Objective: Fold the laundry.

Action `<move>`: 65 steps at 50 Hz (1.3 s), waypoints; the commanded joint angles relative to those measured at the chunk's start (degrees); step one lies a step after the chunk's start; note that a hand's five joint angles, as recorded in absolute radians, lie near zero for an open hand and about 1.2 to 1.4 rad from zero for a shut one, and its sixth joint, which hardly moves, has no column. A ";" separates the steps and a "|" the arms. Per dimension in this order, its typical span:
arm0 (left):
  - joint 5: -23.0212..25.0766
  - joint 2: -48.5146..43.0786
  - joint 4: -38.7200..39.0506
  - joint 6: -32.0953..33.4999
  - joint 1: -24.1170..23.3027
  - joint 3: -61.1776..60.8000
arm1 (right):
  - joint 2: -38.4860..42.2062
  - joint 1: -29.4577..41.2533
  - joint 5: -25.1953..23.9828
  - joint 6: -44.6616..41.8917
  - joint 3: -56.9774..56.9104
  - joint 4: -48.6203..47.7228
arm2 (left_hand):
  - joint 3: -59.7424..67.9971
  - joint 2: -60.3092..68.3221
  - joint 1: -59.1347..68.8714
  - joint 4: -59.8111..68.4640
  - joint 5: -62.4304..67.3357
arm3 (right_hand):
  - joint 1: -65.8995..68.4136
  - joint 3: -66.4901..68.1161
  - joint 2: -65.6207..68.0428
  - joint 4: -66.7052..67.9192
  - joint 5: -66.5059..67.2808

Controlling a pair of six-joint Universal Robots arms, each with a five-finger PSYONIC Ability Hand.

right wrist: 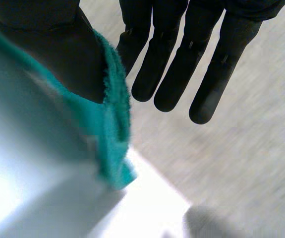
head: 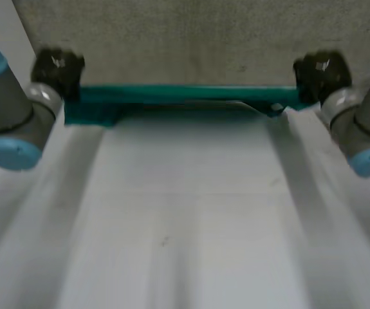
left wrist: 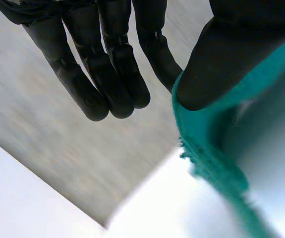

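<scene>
A teal cloth (head: 185, 95) is stretched into a narrow band along the table's far edge, between my two hands. My left hand (head: 57, 69) grips its left end and my right hand (head: 321, 74) grips its right end. In the left wrist view the thumb (left wrist: 221, 54) presses the cloth's corner (left wrist: 206, 134) against the index finger, while the other fingers (left wrist: 102, 74) hang straight beside it. The right wrist view mirrors this: the thumb (right wrist: 63, 54) pins the teal corner (right wrist: 115, 124) against the index finger, and the other fingers (right wrist: 182, 64) point down, apart from the cloth.
The white table (head: 185, 212) spreads from the cloth toward me, with my two arms along its sides. Beyond its far edge lies grey floor (head: 204, 38).
</scene>
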 commanded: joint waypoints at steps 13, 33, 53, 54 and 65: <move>0.60 11.24 -18.40 19.22 -1.51 -29.90 | -14.47 -6.35 -2.11 -21.35 23.28 33.57 | 11.86 11.67 14.76 11.47 12.59 | 16.07 11.82 12.87 11.35 11.51; -3.63 2.92 -22.92 25.12 -5.21 -5.59 | -5.97 -7.50 -1.15 -24.63 11.78 34.31 | 11.86 11.67 14.76 11.47 12.59 | 16.07 11.82 12.87 11.35 11.51; 2.62 -28.30 -14.30 22.75 -4.59 34.77 | 11.09 -3.46 5.62 -17.42 -2.99 3.99 | 11.86 11.67 14.76 11.47 12.59 | 16.07 11.82 12.87 11.35 11.51; 2.62 -28.91 -13.77 22.14 -4.68 35.30 | 11.70 -3.46 5.97 -17.50 -3.61 3.02 | 11.86 11.67 14.76 11.47 12.59 | 16.07 11.82 12.87 11.35 11.51; 3.59 -27.88 -5.60 16.51 -6.35 31.89 | 18.04 -2.32 10.19 -19.09 -9.94 6.69 | -58.14 -58.33 -55.24 -58.53 -57.41 | -53.93 -58.18 -57.13 -58.65 -58.49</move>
